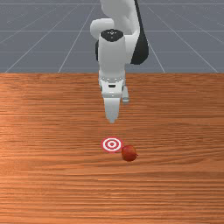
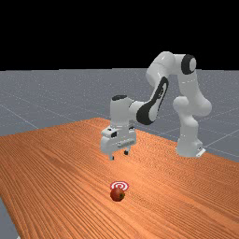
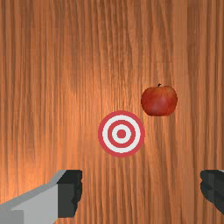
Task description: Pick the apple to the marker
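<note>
In the front view the apple sits on the table, nearer and slightly right of the raised gripper, just beside the marker. The far view puts it below the gripper, on the near side. In the wrist view the parted fingers grasp nothing, so the hand should probably travel nearer and right before lowering.

A wooden table (orange-brown, streaky), grey floor with pale lines, black backdrop beyond.
</note>
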{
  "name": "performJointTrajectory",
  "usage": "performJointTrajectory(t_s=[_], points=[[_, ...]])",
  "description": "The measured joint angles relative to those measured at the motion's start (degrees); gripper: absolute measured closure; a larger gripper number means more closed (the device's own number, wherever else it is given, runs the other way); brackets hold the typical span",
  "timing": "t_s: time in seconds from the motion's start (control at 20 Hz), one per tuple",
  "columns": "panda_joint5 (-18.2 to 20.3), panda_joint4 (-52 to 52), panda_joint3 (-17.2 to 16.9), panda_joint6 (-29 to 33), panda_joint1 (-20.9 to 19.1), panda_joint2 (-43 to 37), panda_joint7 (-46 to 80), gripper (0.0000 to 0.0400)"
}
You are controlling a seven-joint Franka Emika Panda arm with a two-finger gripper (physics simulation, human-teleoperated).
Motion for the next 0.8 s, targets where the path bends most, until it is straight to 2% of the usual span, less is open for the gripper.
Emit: performJointTrajectory(t_s=[0.05,0.1,0.2,0.25,0.3,0.35,0.4,0.55,0.65,0.8], points=[[0.0,0.0,0.0,0.0,0.0,0.0,0.0,0.0151],[0.1,0.0,-0.2,-0.3,0.2,0.0,1.1,0.0092],[0.2,0.1,-0.4,-0.6,0.3,-0.1,2.1,0.0034],[-0.8,-2.8,-2.4,-3.5,1.8,-3.4,13.2,0.0176],[-1.3,-3.4,-4.1,-6.7,3.1,-5.9,24.0,0.0263],[-1.3,-3.1,-5.6,-9.4,4.1,-7.1,34.8,0.0316],[-1.0,-2.4,-6.9,-11.9,5.1,-7.5,45.5,0.0349],[2.3,0.9,-10.1,-18.7,7.3,-6.0,74.6,0.0388],[3.9,2.1,-11.0,-20.9,7.5,-5.1,82.4,0.0396],[4.8,2.7,-11.3,-21.9,7.5,-4.5,85.8,0.0399]])
